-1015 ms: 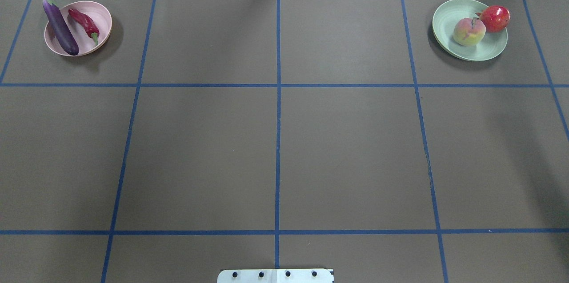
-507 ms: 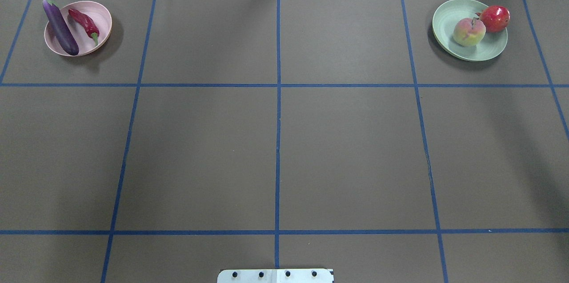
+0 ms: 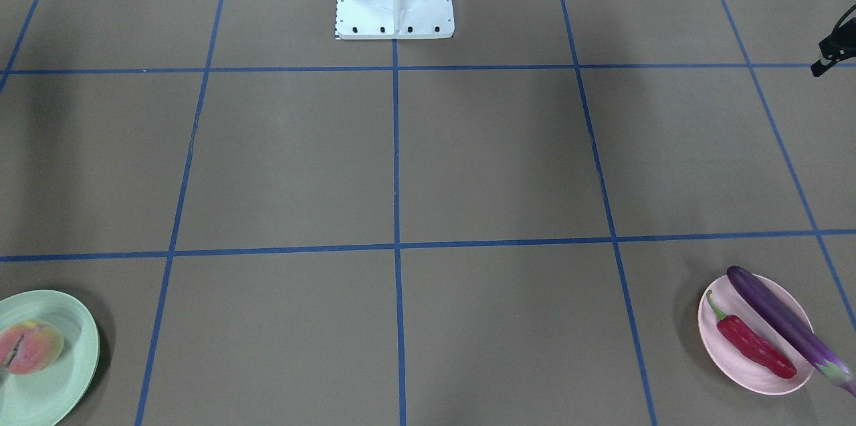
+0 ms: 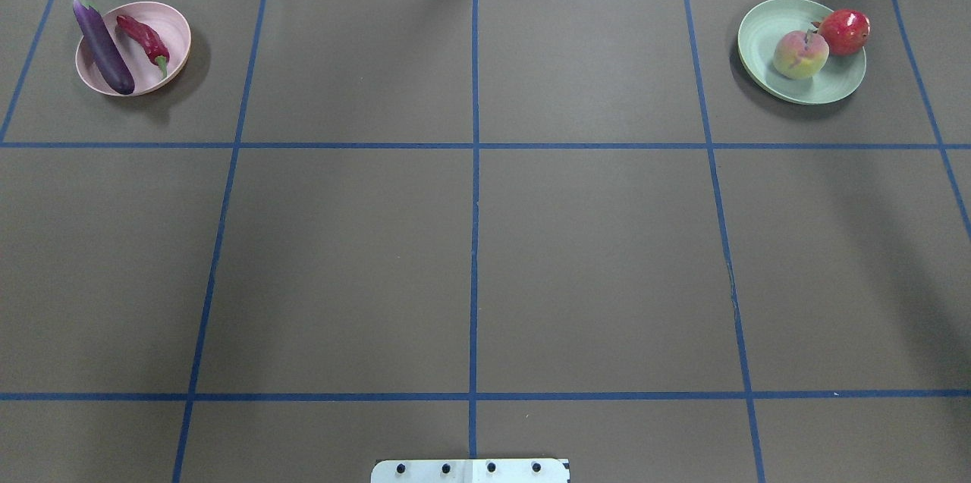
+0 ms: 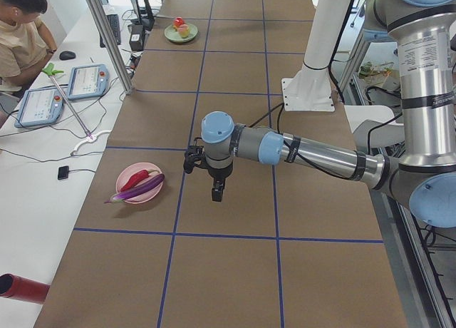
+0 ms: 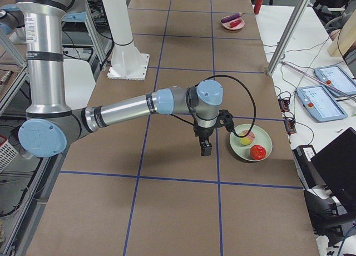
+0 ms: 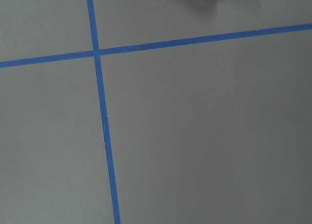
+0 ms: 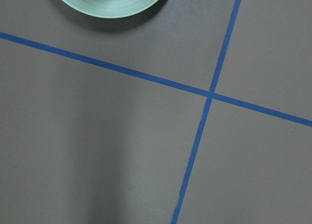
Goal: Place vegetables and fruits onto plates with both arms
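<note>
Brown worktop (image 4: pixel 341 255): the eggplant (image 4: pixel 102 43) is laid overhanging the pink plate (image 4: pixel 176 32) — it could be knocked off if brushed. Whether left hand (image 5: pixel 216 192) or right hand (image 6: pixel 206 149) is open cannot be told.

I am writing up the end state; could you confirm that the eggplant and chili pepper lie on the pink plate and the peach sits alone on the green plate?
The peach is not alone: the overhead exterior view shows a red pomegranate-like fruit beside it on the green plate. The eggplant and chili pepper do lie on the pink plate.
</note>
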### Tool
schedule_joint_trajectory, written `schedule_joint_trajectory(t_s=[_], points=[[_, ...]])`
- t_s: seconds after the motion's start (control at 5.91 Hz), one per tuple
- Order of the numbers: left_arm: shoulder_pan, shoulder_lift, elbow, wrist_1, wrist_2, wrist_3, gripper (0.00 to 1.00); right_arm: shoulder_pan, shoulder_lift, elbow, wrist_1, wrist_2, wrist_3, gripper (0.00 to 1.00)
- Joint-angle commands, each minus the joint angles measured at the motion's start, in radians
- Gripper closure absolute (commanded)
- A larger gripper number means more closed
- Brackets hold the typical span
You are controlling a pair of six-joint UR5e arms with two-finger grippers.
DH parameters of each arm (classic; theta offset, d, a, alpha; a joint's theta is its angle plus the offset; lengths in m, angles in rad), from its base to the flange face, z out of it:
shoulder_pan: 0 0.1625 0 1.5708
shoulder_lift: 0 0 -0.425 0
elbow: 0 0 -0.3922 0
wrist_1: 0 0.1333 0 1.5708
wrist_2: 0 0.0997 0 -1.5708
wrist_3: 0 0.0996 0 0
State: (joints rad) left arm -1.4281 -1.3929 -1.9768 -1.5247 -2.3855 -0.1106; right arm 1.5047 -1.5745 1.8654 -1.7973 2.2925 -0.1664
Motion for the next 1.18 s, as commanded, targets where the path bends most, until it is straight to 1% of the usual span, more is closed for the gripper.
schedule_joint_trajectory(t_s=[0.0,0.17,1.01], points=[[0.000,-0.024,-0.004,0.000,0.002,-0.003,0.00,0.000,-0.005,-0.002,0.003,0.007,0.002,0.00],[0.000,-0.038,-0.002,0.001,0.003,-0.003,0.00,0.000,-0.005,-0.003,0.003,0.005,0.002,0.00],[0.000,-0.038,0.000,0.000,0.002,-0.003,0.00,0.000,-0.010,0.001,0.003,0.010,0.002,0.00]])
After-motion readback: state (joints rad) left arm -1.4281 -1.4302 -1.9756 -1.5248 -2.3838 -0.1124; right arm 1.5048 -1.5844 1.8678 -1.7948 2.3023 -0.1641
